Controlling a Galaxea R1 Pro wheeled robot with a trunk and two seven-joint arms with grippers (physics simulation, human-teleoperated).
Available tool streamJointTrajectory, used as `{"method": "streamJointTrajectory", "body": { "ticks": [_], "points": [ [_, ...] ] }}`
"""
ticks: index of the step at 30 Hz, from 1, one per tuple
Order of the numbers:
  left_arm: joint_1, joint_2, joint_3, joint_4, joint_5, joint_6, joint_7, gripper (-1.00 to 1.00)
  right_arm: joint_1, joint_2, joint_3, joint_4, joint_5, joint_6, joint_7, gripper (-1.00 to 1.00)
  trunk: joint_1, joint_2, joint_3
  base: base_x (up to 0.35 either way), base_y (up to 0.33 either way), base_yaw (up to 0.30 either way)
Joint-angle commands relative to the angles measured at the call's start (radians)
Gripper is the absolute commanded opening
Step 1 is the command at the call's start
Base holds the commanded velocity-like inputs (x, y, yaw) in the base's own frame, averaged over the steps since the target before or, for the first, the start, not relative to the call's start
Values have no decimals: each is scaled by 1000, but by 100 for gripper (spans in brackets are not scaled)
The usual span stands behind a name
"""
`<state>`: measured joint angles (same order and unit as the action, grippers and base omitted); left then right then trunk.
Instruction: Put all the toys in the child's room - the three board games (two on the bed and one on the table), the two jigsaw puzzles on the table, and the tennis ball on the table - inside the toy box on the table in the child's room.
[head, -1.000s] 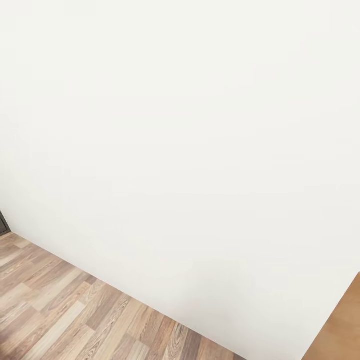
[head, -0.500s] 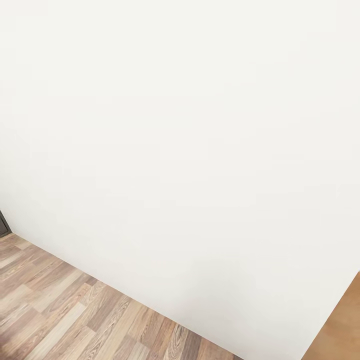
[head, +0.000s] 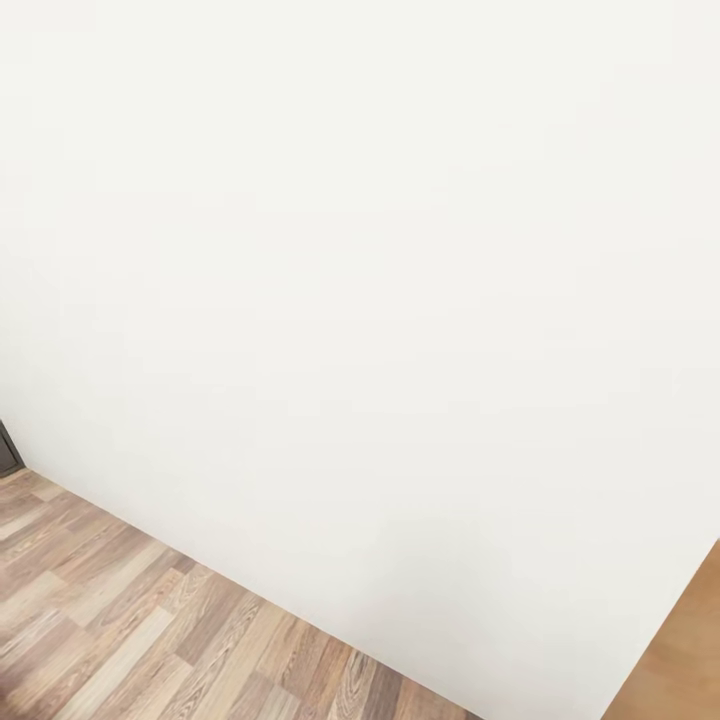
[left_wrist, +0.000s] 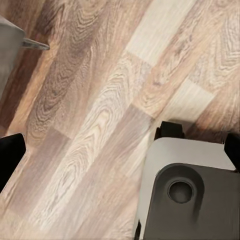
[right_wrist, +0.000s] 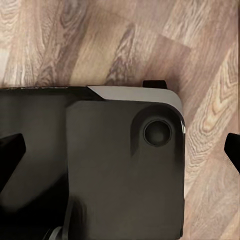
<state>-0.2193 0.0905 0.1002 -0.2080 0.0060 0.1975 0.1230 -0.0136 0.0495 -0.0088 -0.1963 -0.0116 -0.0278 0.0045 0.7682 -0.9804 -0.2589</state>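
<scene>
Facing a plain white wall (head: 380, 280), the head view showed wood-plank floor (head: 130, 630) across the lower left of the frame and an orange-brown surface (head: 685, 660) at the lower right corner. Both wrist views looked down on the same planks and the robot's base (right_wrist: 115, 165). Dark fingertips (left_wrist: 9, 155) of the left fingers and those of the right fingers (right_wrist: 10, 150) sat at opposite frame edges, spread wide, holding nothing. The toys and toy box were out of sight.

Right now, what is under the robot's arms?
Wood-plank floor lies below both arms, and part of the robot's own base sits on it. Whatever floor is under that base is covered. The end effector fingertips barely show at the picture edges.
</scene>
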Motion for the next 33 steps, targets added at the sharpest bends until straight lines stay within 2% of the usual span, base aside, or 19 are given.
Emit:
{"method": "streamJointTrajectory", "body": {
  "ticks": [1,9,15,24,33],
  "points": [
    [-4,5,7,-2,1,5,1,100,-1,-1,-1,-1,-1,-4,0,100,-4,6,2,0,0,0],
    [-15,20,11,-2,2,-16,-5,100,-3,-1,-2,-7,-6,-21,0,100,-35,62,27,0,0,0],
    [-17,14,10,-4,0,-40,-8,100,-3,3,-2,-22,-6,-69,-1,100,-58,104,46,0,0,0],
    [-27,12,13,-36,2,-42,-4,100,-3,8,-1,-52,-6,-98,-5,100,-92,167,74,0,0,0],
    [-31,-5,10,-54,0,-47,-9,100,-3,9,0,-56,-5,-127,-3,100,-127,230,102,0,0,0]
  ]
}}
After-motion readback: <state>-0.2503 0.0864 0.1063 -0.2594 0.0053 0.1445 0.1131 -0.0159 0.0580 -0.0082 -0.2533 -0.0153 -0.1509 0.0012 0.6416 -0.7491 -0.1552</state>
